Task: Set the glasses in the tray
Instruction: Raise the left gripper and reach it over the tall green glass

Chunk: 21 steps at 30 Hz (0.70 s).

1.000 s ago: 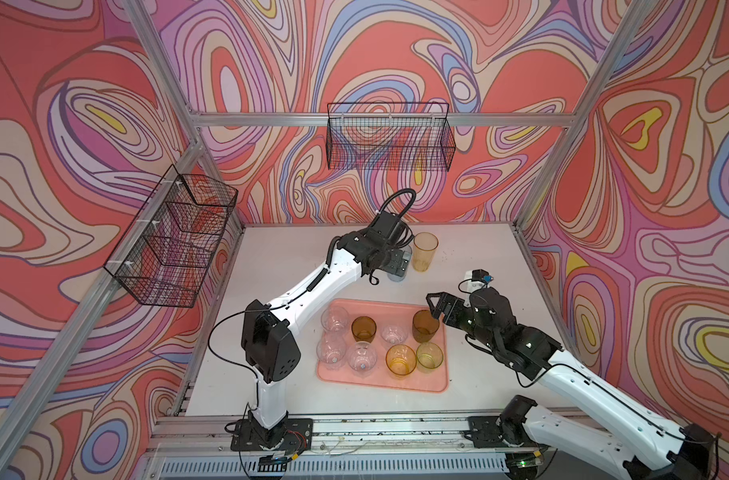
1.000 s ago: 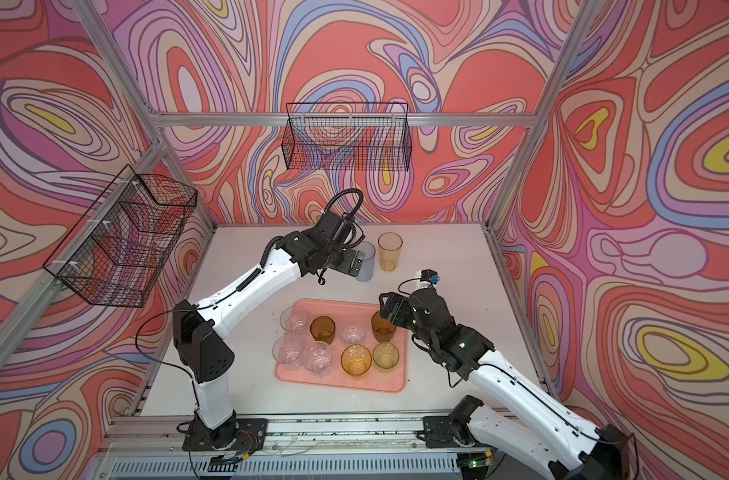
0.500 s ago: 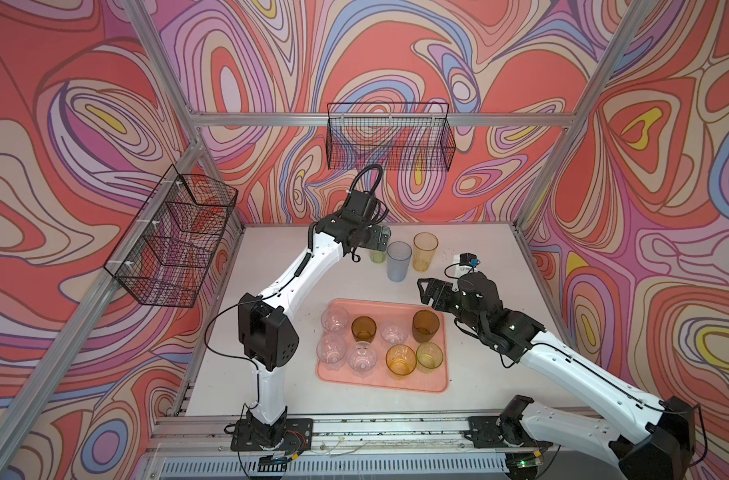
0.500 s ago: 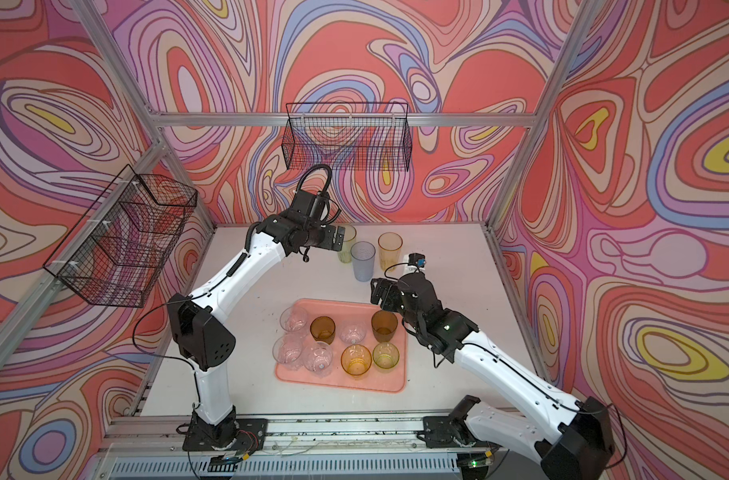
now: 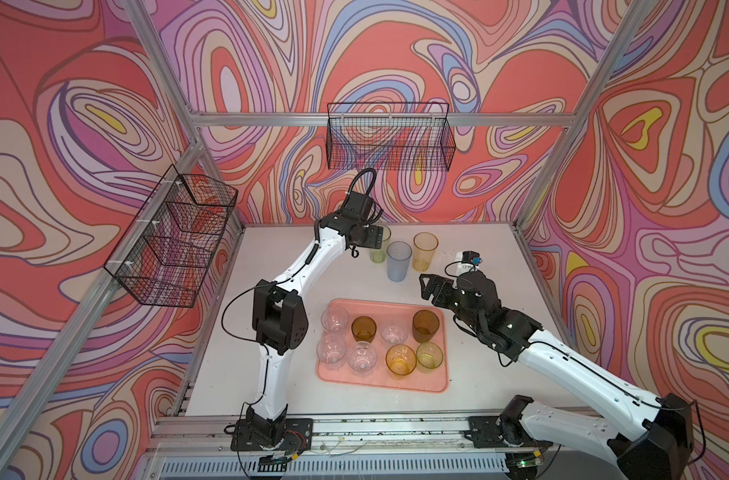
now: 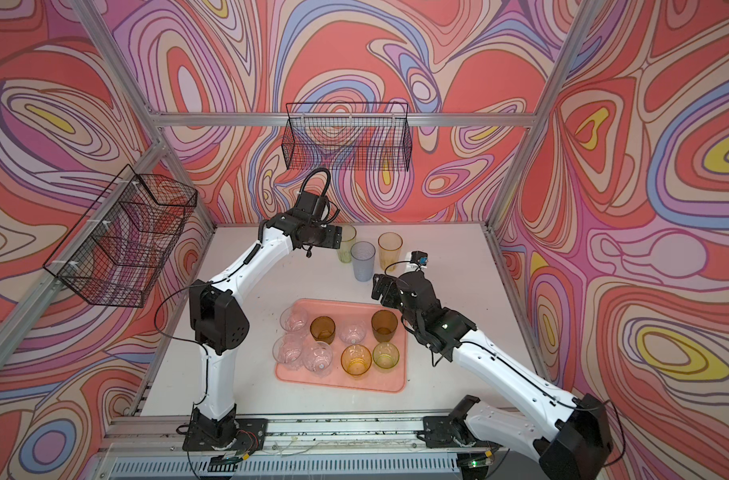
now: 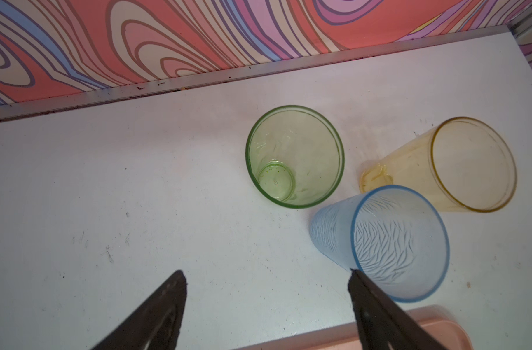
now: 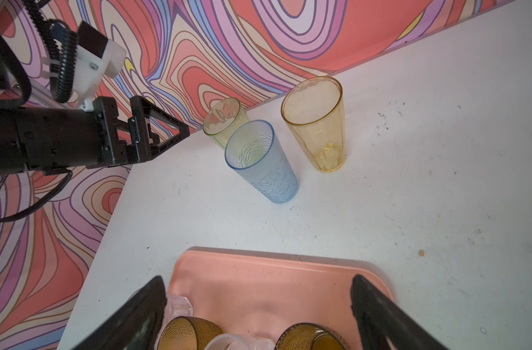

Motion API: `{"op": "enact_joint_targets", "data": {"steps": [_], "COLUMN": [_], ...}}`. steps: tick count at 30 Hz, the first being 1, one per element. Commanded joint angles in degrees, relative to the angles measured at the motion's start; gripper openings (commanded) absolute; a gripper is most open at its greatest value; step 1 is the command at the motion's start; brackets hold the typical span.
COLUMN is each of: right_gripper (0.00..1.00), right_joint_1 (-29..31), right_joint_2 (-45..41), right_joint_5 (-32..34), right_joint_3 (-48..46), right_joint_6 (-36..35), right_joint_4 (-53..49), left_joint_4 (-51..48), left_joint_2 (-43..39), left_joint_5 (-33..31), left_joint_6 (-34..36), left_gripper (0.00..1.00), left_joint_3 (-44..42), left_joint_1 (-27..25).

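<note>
Insp. note, both pincers mine.

L pincer [image 7: 266, 272]: jaws well apart, nothing btwn them but bare tabletop [image 7: 107, 197]. No hold on anything. It is at the back of the table, pointed toward the tall green glass [image 7: 295, 156], which stands ahead of the tips, not btwn them. In the wrist view one fingertip overlaps the rim of the tall blue glass [image 7: 401, 242]. Contact there: cannot tell.

R pincer [image 8: 257, 278]: jaws spread wide, empty. It hangs over the far edge of the tray [image 8: 267, 281], facing the tall glasses.

Task items off tray: 3 tall glasses, all upright on the table behind the tray, close together.
- Green is nearest the back wall.
- Blue is in front of it, toward the tray.
- The tall yellow glass [image 8: 316, 121] is to the right of both.
- Green and blue overlap in view. Touching or not: cannot tell.

Task items on tray: 8 short ones, upright, in 2 rows.
- Back row, L to R: clear glass [image 5: 335, 320], amber-brown glass [image 5: 363, 328], clear, dark brown glass [image 5: 425, 326].
- Front row: clear, clear, amber glass [image 5: 401, 360], short green glass [image 5: 429, 355].

Tray lies flat at front-centre of the table, btwn my two arm bases.
</note>
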Motion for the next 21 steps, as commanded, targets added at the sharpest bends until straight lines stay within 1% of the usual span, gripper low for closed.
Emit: {"op": "enact_joint_targets", "data": {"steps": [1, 7, 15, 16, 18, 21], "right_gripper": [0.98, 0.98, 0.98, 0.98, 0.98, 0.98], "right_joint_1": [-0.25, -0.25, -0.25, -0.24, -0.25, -0.25], "right_joint_2": [0.64, 1.28, 2.37, 2.57, 2.95, 3.21], "right_joint_5": [1.81, 2.50, 2.46, 2.47, 3.29, 4.27], "right_joint_3": [0.01, 0.34, -0.21, -0.03, 0.63, 1.56], "right_joint_6": [0.85, 1.41, 3.44, 3.45, 3.60, 3.53], "right_joint_4": [-0.13, -0.56, -0.13, -0.29, -1.37, -2.48], "left_joint_4": [-1.15, -0.55, -0.98, -0.82, -0.62, -0.64], "left_joint_2": [2.96, 6.15, 10.03, 10.31, 11.01, 11.96], "left_joint_5": [-1.15, -1.10, -2.26, -2.39, -3.50, -4.63], "left_joint_6": [-0.85, -0.87, 0.75, 1.05, 1.75, 2.35], "left_gripper": [0.80, 0.71, 0.65, 0.63, 0.62, 0.58], "left_joint_3": [3.96, 6.62, 10.46, 10.55, 10.74, 11.14], "left_joint_1": [0.90, 1.72, 2.06, 2.08, 2.09, 2.16]}}
